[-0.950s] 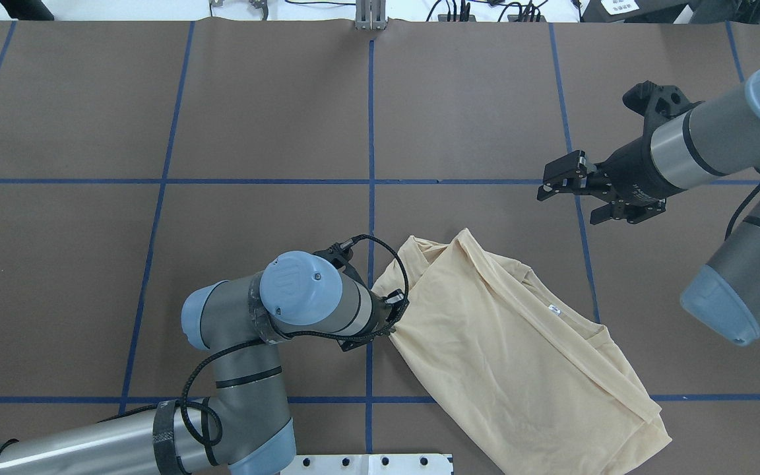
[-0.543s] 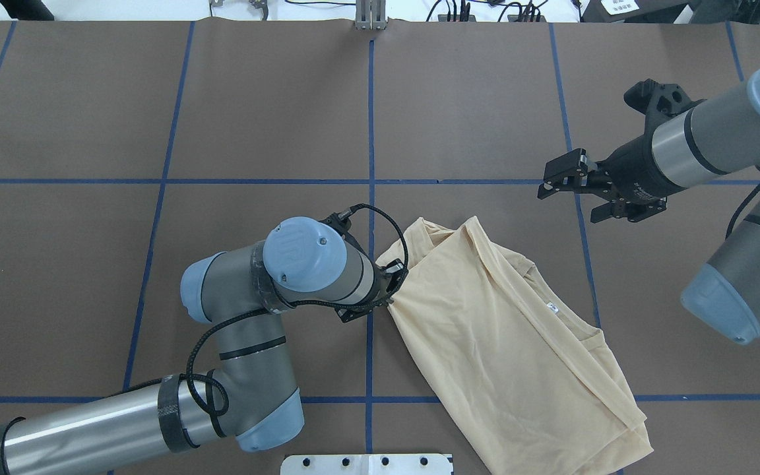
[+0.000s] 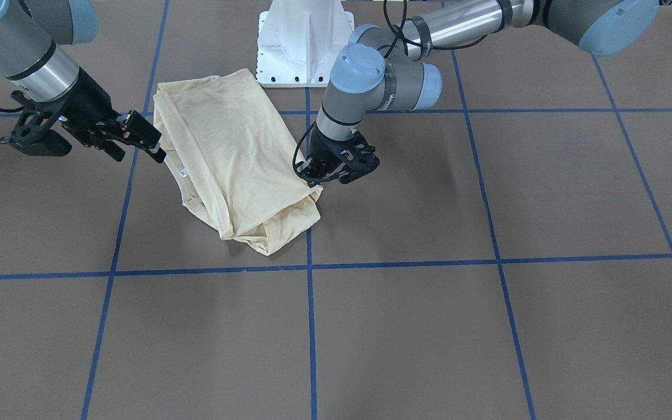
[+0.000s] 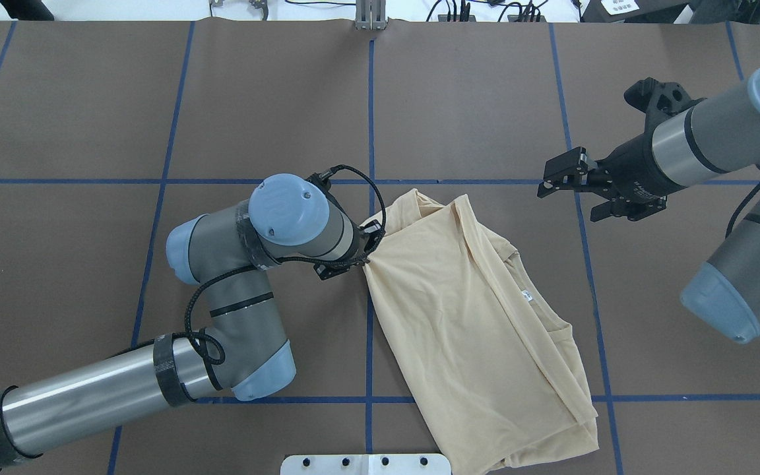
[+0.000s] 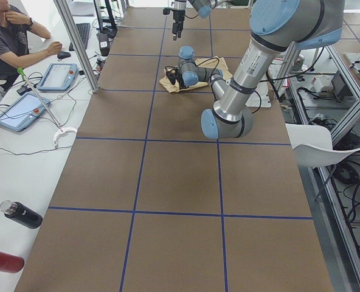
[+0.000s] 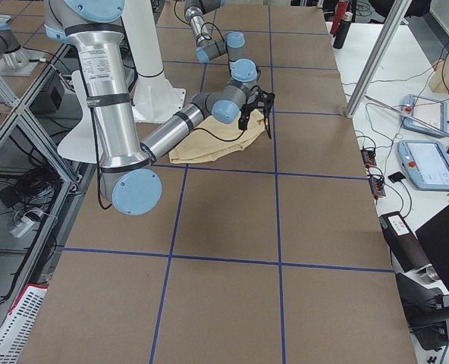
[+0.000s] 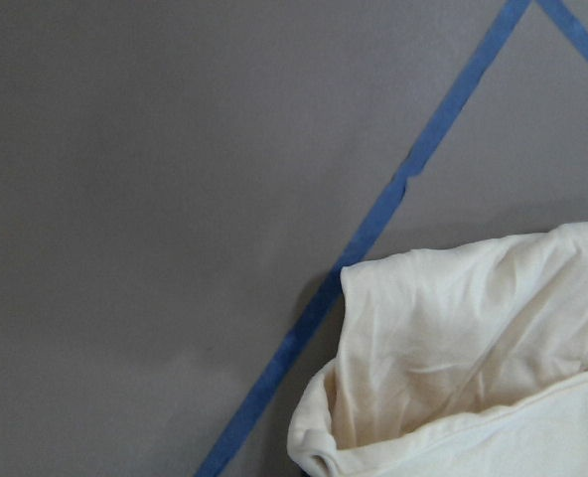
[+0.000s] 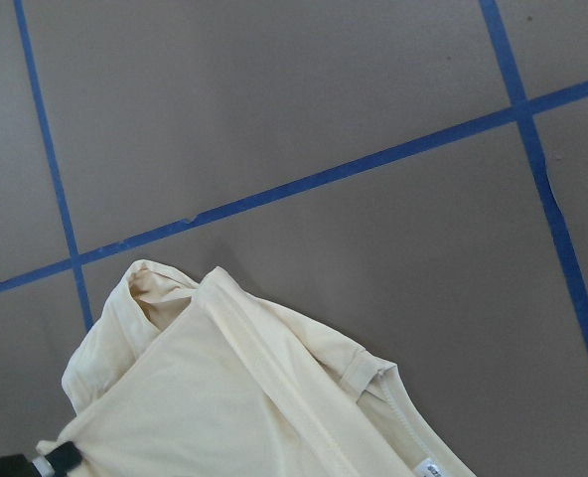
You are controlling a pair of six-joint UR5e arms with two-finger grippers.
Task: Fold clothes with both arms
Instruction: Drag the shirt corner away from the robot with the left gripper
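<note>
Brown matting covers the table (image 4: 274, 99), marked into big squares by blue tape lines (image 4: 371, 119). The left gripper (image 3: 316, 178) points down at the table with its fingers pinched together on one edge of the cream-yellow shirt (image 4: 479, 330), close to a corner of the cloth. From that pinch the shirt lies loosely folded and rumpled, stretching away from the left gripper toward the robot's white pedestal base (image 3: 304, 52) and toward the right arm's side. Its small white neck label (image 4: 526, 297) shows on the edge farthest from the left gripper. The right gripper (image 4: 574, 198) hangs above the table with its fingers spread apart and nothing between them. The shirt's nearest edge lies near the right gripper's tips but does not touch them.
</note>
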